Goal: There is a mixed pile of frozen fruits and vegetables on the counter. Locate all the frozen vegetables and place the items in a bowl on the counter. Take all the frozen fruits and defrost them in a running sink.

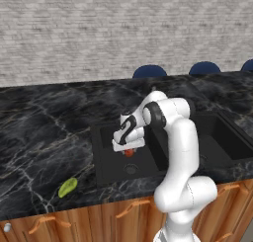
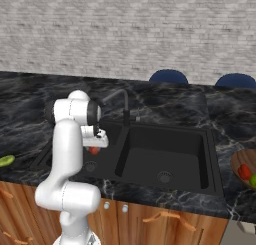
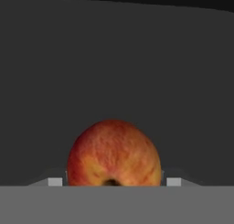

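Note:
My gripper (image 1: 129, 150) (image 2: 94, 148) hangs over the left basin of the black sink (image 1: 109, 163) (image 2: 165, 154), shut on the red-orange ball (image 1: 130, 153) (image 2: 94, 151). In the hand view that ball (image 3: 114, 150) sits between the two fingertips of the gripper (image 3: 114, 182), with the dark basin floor behind it. The yellow-green oblong (image 1: 67, 187) (image 2: 6, 160) lies on the black marble counter (image 1: 44, 122) left of the sink, near the front edge. At the far right a wooden bowl (image 2: 237, 162) holds the red chunk (image 2: 244, 172) and the green ball (image 2: 253, 180).
A slim dark faucet (image 2: 121, 100) rises behind the divider between the two basins. Blue chair backs (image 1: 149, 71) (image 2: 169, 76) show beyond the counter's far edge. Wooden cabinet fronts (image 1: 99, 219) run below the counter. My white arm stands in front of the left basin.

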Tool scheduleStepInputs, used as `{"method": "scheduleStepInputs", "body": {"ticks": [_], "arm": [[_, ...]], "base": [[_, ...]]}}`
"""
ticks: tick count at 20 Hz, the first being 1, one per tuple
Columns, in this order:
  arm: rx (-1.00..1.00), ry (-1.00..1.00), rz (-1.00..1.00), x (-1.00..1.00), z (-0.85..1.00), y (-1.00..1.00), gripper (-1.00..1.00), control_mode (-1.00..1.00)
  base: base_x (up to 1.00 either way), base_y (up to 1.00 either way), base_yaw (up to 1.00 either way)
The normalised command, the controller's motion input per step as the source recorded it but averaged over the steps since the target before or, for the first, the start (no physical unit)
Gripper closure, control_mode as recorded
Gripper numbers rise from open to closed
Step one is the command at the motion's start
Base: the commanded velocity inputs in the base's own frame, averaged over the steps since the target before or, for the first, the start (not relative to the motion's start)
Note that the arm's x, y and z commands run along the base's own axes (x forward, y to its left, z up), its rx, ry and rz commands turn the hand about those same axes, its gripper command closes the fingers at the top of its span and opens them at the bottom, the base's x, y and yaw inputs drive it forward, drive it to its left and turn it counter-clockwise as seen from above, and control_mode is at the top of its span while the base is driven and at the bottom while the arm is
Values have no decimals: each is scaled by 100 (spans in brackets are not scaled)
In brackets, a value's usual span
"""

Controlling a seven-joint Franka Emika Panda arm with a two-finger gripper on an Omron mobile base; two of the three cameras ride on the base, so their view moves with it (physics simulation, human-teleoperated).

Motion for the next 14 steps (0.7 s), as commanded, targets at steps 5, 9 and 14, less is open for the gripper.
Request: {"method": "scheduleStepInputs", "body": {"ticks": [5, 9, 14], "arm": [[2, 1, -4, 34, -28, 0, 100, -100], [0, 1, -1, 13, -26, 1, 100, -100], [0, 0, -3, 1, -18, 0, -100, -100]], "base": [[0, 0, 0], [0, 0, 0], [0, 0, 0]]}}
